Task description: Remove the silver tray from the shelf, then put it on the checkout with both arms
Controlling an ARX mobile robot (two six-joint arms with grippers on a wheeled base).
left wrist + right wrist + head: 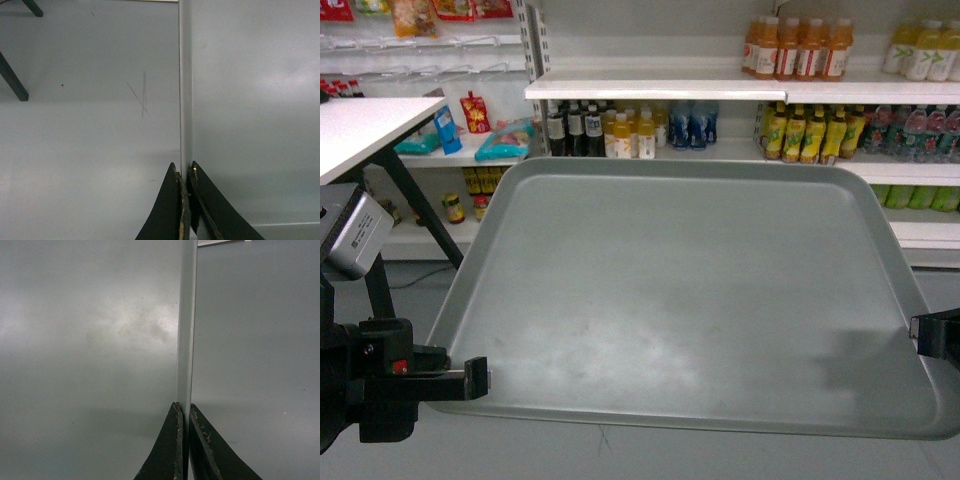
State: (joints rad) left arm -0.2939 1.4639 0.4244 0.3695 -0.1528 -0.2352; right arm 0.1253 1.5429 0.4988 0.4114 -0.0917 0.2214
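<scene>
Black jaws of the left gripper [185, 172] fill the bottom of the left wrist view, pressed onto the thin raised rim of the silver tray [690, 290], which runs as a pale vertical strip between them. Right of that strip lies the tray's plain surface; left of it is grey floor [85, 125] with a faint scratch and two dark table legs cut off at the frame edge.

Much the same shows in the right wrist view: the right gripper [184, 412] pinches the tray's opposite rim, tray surface to the left, floor to the right.

From the head camera the tray hangs in the air, roughly level, held at its near left corner by the left gripper [477, 378] and at its right edge by the right gripper [920, 330], of which only a black sliver shows before the frame cuts it off. A grey-white box module [352, 232] sits on the left arm, partly out of frame.

Farther back at left, a white table top [365, 125] on dark legs is only partly visible. Beyond it a rack carries snack packets [470, 125]. Behind the tray, the shelf [650, 89] and its lower board hold rows of bottles [620, 130]; their lower parts show above the tray's far rim. Labels are too small to read.
</scene>
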